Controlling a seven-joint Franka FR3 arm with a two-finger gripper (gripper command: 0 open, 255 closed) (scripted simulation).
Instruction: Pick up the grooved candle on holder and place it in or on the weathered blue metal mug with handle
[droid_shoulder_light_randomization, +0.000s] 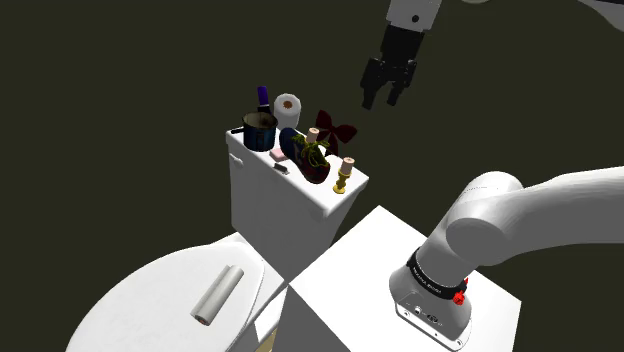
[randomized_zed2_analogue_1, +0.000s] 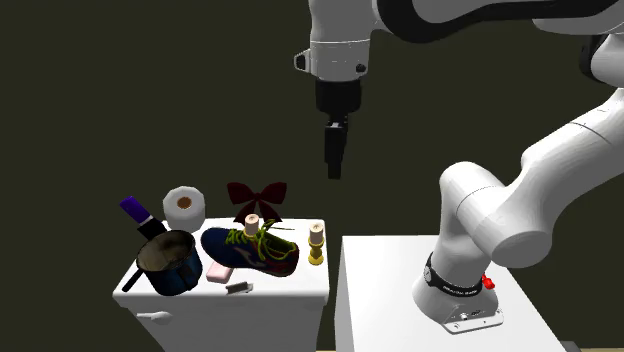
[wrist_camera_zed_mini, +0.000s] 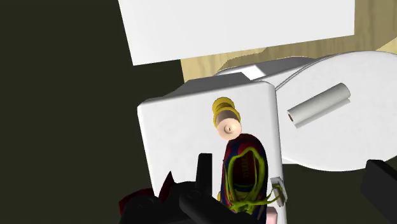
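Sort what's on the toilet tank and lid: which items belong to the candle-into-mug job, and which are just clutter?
Job in hand: candle on gold holder; blue mug; gripper, open, overhead.

Lying about: shoe; dark red bow; toilet roll; purple object; pink block; pale tube.

In the second exterior view, the dark blue laced sneaker (randomized_zed2_analogue_1: 252, 250) lies mid-way along the white toilet tank lid (randomized_zed2_analogue_1: 300, 285). The blue metal mug with handle (randomized_zed2_analogue_1: 170, 265) stands at its 9 o'clock, the pale grooved candle on a gold holder (randomized_zed2_analogue_1: 316, 243) at 3 o'clock, and the dark red ribbon bow (randomized_zed2_analogue_1: 257, 194) at 12 o'clock.
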